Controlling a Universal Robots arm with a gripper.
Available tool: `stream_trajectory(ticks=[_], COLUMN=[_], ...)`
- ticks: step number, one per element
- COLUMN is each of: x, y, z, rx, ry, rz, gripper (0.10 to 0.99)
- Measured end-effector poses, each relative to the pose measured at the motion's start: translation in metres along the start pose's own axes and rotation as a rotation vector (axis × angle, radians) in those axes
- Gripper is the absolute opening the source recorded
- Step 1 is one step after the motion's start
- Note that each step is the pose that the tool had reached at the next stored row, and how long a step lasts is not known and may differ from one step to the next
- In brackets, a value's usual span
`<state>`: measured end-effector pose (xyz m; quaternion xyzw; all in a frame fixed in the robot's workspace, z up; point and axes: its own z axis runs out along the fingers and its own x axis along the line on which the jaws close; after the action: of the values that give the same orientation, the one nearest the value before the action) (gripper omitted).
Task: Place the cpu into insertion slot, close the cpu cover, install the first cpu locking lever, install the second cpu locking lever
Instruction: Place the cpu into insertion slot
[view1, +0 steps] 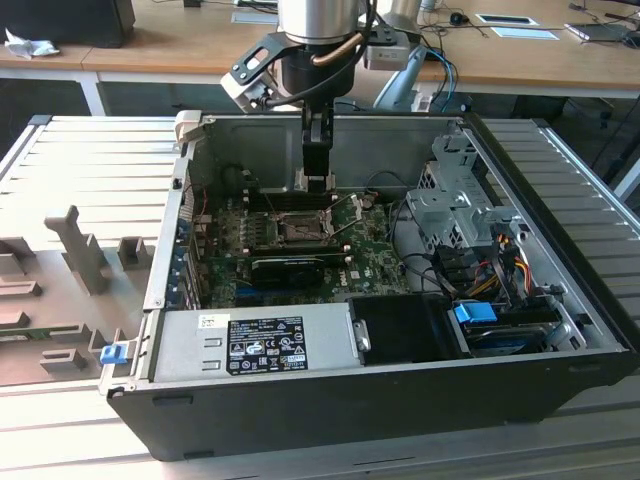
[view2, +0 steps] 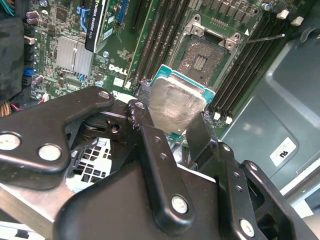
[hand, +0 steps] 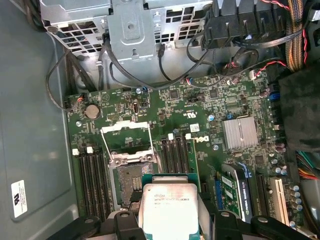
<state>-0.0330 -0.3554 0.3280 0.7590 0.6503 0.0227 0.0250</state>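
The 2 fingers (view2: 150, 145) are clamped on the 1 cpu (view2: 177, 105), holding it above the board, so to my eye none of the 4 steps is done yet. Just beyond them sits the 1 insertion slot (view2: 202, 57), bare, its 1 cpu cover (hand: 131, 159) swung open. Farther off, 1 thin lever rod (view2: 265, 37) sticks out unlatched.

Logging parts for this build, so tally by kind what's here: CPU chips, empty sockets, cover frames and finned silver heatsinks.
cpu, held in the gripper: 1
empty socket: 1
cpu cover, raised open: 1
finned silver heatsink: 1
Total: 4
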Motion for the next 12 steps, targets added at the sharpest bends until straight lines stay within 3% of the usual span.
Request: stream_trajectory(ticks=[12], x=[0.0], y=[-0.0003], z=[0.0043], rx=[0.0], ry=[0.0002], rz=[0.0], gripper=[0.525])
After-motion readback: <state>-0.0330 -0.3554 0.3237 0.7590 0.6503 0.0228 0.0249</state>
